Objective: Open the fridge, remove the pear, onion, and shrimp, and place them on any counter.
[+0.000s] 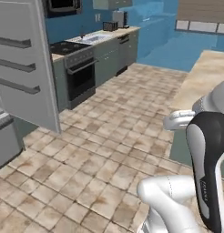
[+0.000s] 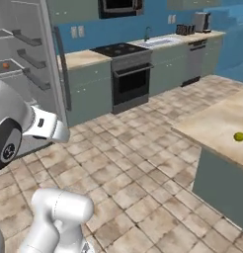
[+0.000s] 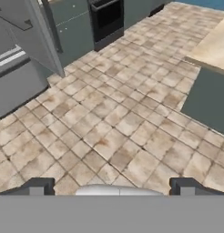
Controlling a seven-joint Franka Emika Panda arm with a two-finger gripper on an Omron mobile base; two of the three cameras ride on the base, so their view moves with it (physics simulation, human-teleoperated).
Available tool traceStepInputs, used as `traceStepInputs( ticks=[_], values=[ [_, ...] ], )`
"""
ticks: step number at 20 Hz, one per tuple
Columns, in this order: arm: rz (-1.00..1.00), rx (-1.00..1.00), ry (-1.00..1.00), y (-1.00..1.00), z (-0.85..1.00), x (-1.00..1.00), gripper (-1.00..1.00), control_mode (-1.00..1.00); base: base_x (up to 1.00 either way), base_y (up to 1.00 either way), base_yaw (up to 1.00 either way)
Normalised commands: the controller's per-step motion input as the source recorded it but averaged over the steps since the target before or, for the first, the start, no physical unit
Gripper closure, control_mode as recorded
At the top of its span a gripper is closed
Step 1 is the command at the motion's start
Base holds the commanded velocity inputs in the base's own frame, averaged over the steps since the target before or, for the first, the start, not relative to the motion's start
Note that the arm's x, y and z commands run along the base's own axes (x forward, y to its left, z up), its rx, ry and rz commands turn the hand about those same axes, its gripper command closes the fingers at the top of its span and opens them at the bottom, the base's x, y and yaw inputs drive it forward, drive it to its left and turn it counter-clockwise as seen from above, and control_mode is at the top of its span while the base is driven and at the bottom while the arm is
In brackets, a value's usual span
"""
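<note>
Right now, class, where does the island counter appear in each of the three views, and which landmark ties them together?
Left base view: counter at the right edge, middle height.
Right base view: counter at the right, with the pear on it.
Hand view: counter in the upper right corner.
Shared landmark: the black oven.

Fridge [image 2: 24, 59] cut off at left edge with lower shelves hidden behind white arm, table [image 2: 217, 123] clipped at right, small orange speck [image 2: 5, 64] on shelf too tiny to identify.
</note>
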Motion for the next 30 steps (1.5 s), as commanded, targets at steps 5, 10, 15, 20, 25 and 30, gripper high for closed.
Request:
traceStepInputs(
  ticks=[5, 10, 15, 20, 25, 30],
  values=[
    [0.00, 0.00, 0.00, 0.00, 0.00, 0.00, -1.00, 1.00, -0.05, 0.00, 1.00],
    [0.00, 0.00, 0.00, 0.00, 0.00, 0.00, -1.00, 1.00, -0.04, 0.00, 1.00],
    [0.00, 0.00, 0.00, 0.00, 0.00, 0.00, -1.00, 1.00, 0.37, -0.02, 0.18],
    [0.00, 0.00, 0.00, 0.00, 0.00, 0.00, -1.00, 1.00, 0.00, 0.00, 0.00],
    [0.00, 0.00, 0.00, 0.00, 0.00, 0.00, -1.00, 1.00, 0.27, 0.00, 0.00],
    [0.00, 0.00, 0.00, 0.00, 0.00, 0.00, -1.00, 1.00, 0.99, -0.09, 0.00]
  ],
)
